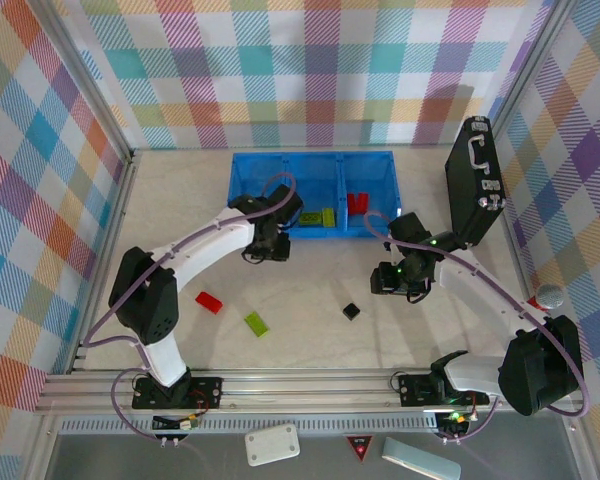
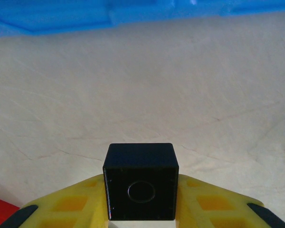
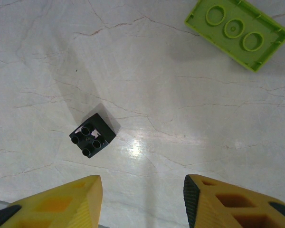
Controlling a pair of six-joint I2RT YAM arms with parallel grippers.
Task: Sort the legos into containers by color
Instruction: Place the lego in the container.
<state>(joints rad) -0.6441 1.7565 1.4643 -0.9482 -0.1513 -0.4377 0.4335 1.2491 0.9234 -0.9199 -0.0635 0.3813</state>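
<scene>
The left gripper [image 2: 141, 209] pinches one small black plastic cube brick [image 2: 141, 180] near the bright-blue plastic bin [image 2: 61, 19], while the right gripper [image 3: 142, 190] hangs half open and empty above another black studded brick [image 3: 92, 137] on the table [image 3: 204, 118]: likely light, rigid, slick, best squeezed across opposite flat sides.

lab: plaid-curtained [image 1: 310, 70] robot enclosure

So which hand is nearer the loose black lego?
Right. The right hand hovers close by the black lego; the left hand is farther off, near the blue bin.
</scene>
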